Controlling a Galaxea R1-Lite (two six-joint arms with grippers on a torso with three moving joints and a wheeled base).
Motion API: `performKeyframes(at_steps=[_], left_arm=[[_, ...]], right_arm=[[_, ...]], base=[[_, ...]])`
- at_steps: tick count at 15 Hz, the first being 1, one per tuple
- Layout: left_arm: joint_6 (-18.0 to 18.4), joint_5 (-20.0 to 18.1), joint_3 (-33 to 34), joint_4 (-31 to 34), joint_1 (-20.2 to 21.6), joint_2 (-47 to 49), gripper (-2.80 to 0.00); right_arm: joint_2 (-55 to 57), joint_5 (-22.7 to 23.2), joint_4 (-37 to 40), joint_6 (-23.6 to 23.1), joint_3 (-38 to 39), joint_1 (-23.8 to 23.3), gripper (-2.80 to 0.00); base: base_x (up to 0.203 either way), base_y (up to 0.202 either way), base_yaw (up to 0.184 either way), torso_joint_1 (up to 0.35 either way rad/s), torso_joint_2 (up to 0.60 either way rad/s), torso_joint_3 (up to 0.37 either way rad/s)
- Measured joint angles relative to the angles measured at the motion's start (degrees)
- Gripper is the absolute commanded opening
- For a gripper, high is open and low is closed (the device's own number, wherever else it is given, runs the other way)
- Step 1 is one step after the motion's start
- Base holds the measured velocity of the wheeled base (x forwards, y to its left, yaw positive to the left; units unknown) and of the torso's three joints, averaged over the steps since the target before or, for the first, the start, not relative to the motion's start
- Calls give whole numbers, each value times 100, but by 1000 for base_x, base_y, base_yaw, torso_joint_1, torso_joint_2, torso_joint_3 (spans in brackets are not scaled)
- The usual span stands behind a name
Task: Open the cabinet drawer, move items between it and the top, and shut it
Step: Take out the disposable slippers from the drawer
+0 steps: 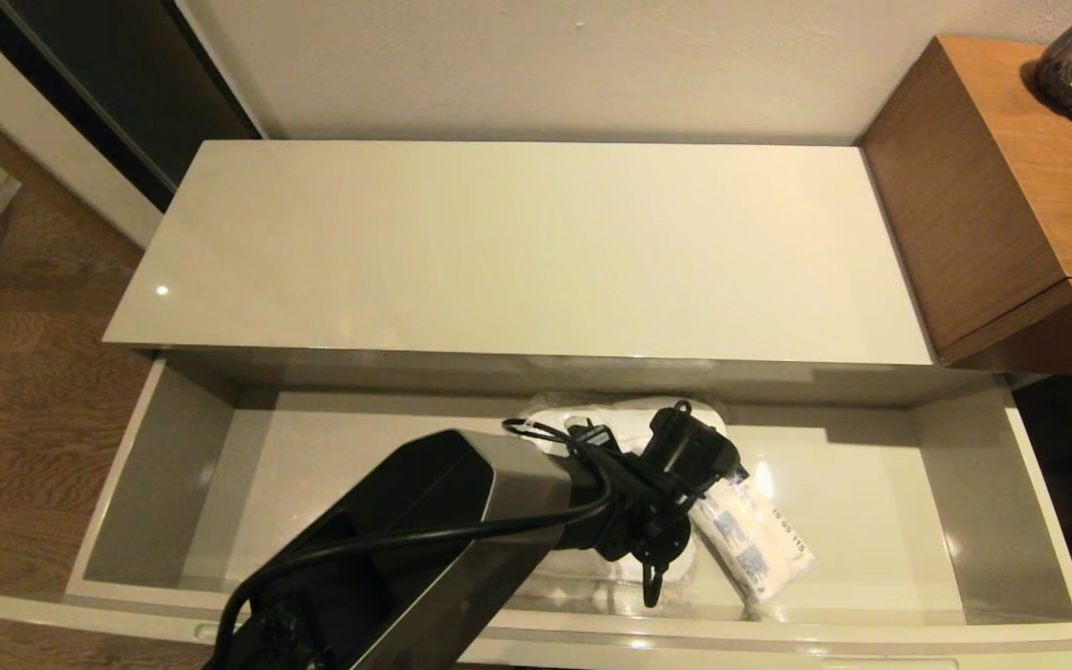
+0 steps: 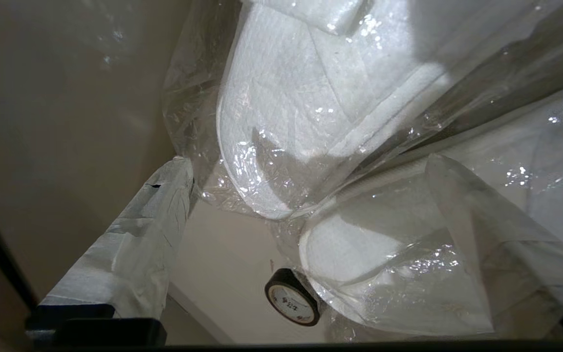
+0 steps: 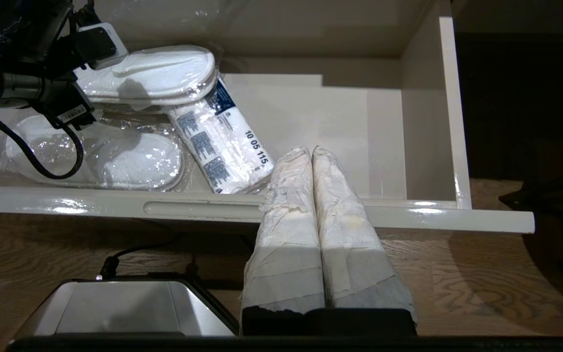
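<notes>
Inside cabinet drawer (image 1: 992, 521): two slippers (image 3: 149, 73) packs, one packet (image 3: 218, 146) | left gripper (image 2: 306, 195) jaws apart | right gripper (image 3: 312, 161) jaws together

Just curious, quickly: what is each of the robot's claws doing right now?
Left gripper: open, down in the drawer over the wrapped slippers, holding nothing.
Right gripper: shut, empty, outside the drawer front.

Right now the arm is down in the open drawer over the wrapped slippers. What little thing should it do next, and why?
Probably close the left gripper on the wrapped slippers. Its fingers are spread wide with the plastic between them, the drawer is open, and the top waits. The right gripper is parked, shut, outside.
</notes>
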Motion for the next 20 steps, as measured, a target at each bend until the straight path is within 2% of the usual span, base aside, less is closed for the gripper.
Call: performKeyframes(at_steps=[3,7,9,12,14,17,19,20], left_arm=[[5,-41,0,-7,-4,6,0],[33,-156,4,-440,-93,-6,0],[206,-302,1,-461,-271,-20,0],[657,-441,-21,-518,-354,-13,0],[683,-446,-32,-523,-378,-9,0],[651,-216,-38,-669,-378,-9,0],[613,212,-33,-813,-364,7,0],[602,245,-30,-792,-326,15,0]], right_arm=[[0,0,2,0,0,-1,-280],[0,0,2,-2,0,2,-280],[0,0,0,3,0,-3,-280],[0,1,0,0,0,-1,-280],[0,1,0,0,0,2,-280],[0,0,0,0,0,2,-280],[0,0,2,0,0,-1,-280],[0,-2,0,0,0,-1,-280]], base=[[0,0,0,0,0,0],[0,0,0,0,0,0],[0,0,0,0,0,0],[0,0,0,0,0,0],[0,0,0,0,0,0],[0,0,0,0,0,0],[0,0,0,0,0,0],[0,0,0,0,0,0]])
